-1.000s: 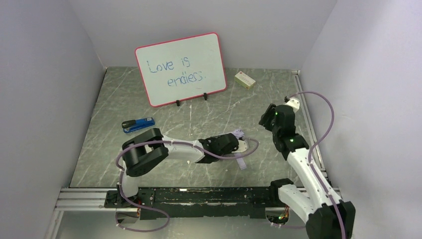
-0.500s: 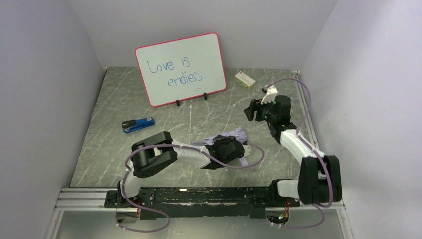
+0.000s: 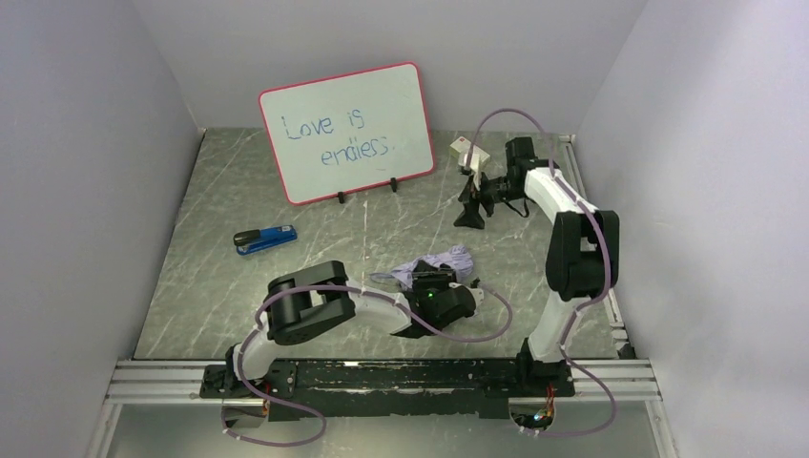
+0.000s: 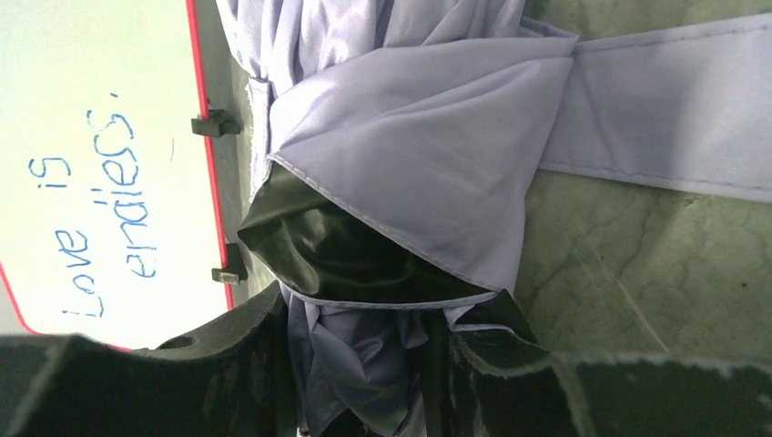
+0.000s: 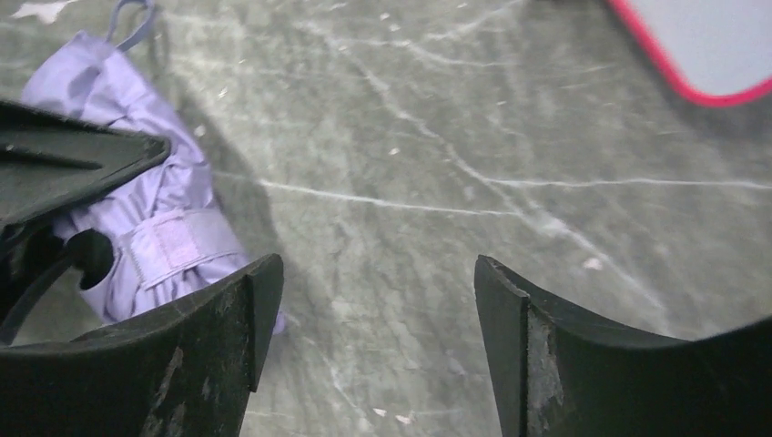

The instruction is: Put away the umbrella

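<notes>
The left jaws are clamped on the umbrella (image 4: 428, 155). In the left wrist view their two dark fingers (image 4: 228, 364) stand either side of the bunched lavender fabric, which fills the gap between them. A fold of black lining shows just beyond. The fabric closure strap (image 4: 665, 118) runs off flat from the bundle across the marbled worktop (image 4: 637, 273). Seen from above, these jaws sit on the near end of the umbrella. It lies collapsed and crumpled on the worktop, about midway between the left and right edges and nearer the front edge than the back.

The right jaws stand apart and hold nothing. The right wrist view shows bare worktop between them, with the umbrella off to one side, partly behind the left-hand finger. From above they point down at the worktop toward the back right corner, near a small cream box (image 3: 462, 150).

A red-framed whiteboard (image 3: 345, 129) with blue handwriting stands propped along the back edge. A blue stapler (image 3: 264, 239) lies toward the left edge.
</notes>
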Controlling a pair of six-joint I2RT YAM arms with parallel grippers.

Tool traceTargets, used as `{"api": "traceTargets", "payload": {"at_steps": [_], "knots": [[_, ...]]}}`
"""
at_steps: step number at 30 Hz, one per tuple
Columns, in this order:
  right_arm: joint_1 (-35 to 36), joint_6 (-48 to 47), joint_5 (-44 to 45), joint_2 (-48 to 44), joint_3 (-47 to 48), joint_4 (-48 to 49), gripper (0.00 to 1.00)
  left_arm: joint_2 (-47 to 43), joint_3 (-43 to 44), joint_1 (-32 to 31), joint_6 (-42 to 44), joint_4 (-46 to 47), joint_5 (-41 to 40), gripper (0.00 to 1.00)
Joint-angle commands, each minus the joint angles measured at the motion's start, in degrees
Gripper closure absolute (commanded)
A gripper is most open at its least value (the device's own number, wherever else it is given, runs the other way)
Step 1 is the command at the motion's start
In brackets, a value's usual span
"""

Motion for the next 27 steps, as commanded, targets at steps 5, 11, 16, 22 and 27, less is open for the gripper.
{"api": "traceTargets", "payload": {"at_steps": [5,11,16,22,27], "knots": [[3.68,-9.66,0.94,1.09,-1.02,-14.69,0.17,7.63,-4.06,0.86,-0.02,-10.16,3.97,0.95],[6.22,-11.46,2.85,1.02,-1.88,-17.47,0.18,7.82,-4.41,0.69,1.34,-8.83,4.05,0.95],[9.02,-9.47,4.91,-1.16,-3.75,-18.89,0.18,8.06,-4.35,0.52,2.19,-8.88,4.09,0.95],[10.80,-6.84,8.75,-2.54,-5.75,-18.75,0.18,8.09,-4.75,0.43,3.50,-8.32,4.16,0.95],[11.81,-4.24,16.64,-0.06,-7.80,-16.60,0.20,7.79,-4.99,0.36,2.83,-8.08,4.48,0.95]]}}
